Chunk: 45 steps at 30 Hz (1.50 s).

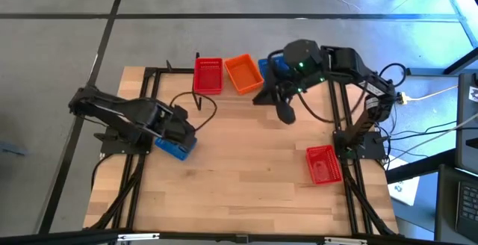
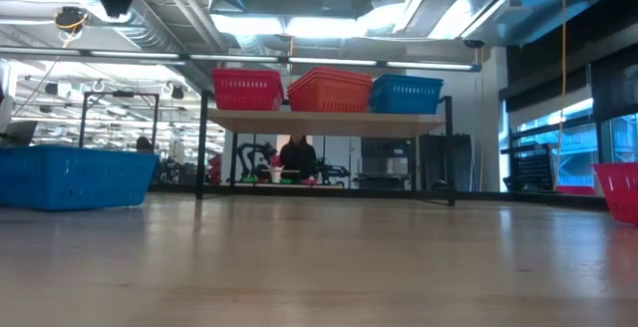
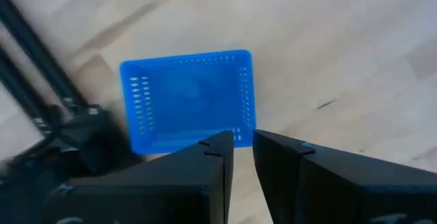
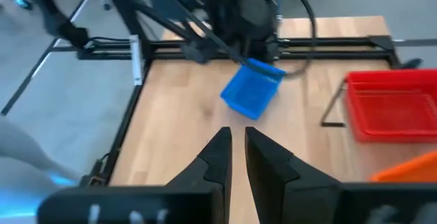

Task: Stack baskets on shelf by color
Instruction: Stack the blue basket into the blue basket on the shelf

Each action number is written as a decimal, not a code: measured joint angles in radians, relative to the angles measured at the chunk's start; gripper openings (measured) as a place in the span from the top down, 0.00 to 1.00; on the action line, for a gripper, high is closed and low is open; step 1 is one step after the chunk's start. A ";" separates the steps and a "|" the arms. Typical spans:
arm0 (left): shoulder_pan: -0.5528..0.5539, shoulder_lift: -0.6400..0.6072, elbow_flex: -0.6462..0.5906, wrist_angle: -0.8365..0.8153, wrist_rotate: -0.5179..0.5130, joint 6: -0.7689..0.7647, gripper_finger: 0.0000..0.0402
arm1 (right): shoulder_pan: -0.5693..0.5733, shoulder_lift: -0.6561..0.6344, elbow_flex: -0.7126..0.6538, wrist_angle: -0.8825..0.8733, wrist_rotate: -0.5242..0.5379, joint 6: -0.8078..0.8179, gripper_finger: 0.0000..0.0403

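On the wooden tabletop (image 1: 246,178), left gripper (image 3: 242,145) is hovering nearly closed, empty, over the blue basket (image 3: 188,101): light, stiff, pinch the rim.

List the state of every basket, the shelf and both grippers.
shelf red baskets: upright on the shelf, at one end.
shelf orange baskets: upright on the shelf, in the middle.
shelf blue basket: upright on the shelf, at the other end.
shelf: standing, loaded.
table blue basket: on the table, at the left gripper.
table red basket: upright on the table, untouched.
left gripper: over the table blue basket's wall.
right gripper: shut, empty.
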 joint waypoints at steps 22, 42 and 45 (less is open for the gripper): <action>0.077 0.007 -0.225 0.186 0.125 0.313 0.85 | 0.128 -0.001 0.000 0.001 0.001 0.056 0.90; 0.108 0.015 -0.423 0.518 0.123 0.256 0.76 | 0.128 -0.001 0.000 0.001 0.001 0.056 0.90; 0.108 0.015 -0.479 0.565 0.098 0.185 0.76 | 0.128 0.000 0.000 0.001 0.001 0.056 0.90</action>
